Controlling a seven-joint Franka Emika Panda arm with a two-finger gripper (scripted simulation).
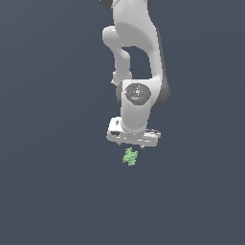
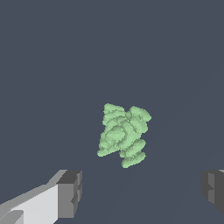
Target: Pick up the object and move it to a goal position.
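You are looking at one flat backdrop of dull slate blue-grey that fills both views from edge to edge. It is evenly lit, with only a faint lighter gradient low in the exterior view. You cannot tell floor from wall anywhere in it.

Plain dark slate-blue ground surface, uniform and unmarked, filling both views. One item lies directly on it: the object, a small light-green lump with a ridged, jagged outline, shown enlarged in the wrist view. It lies apart from any other thing.
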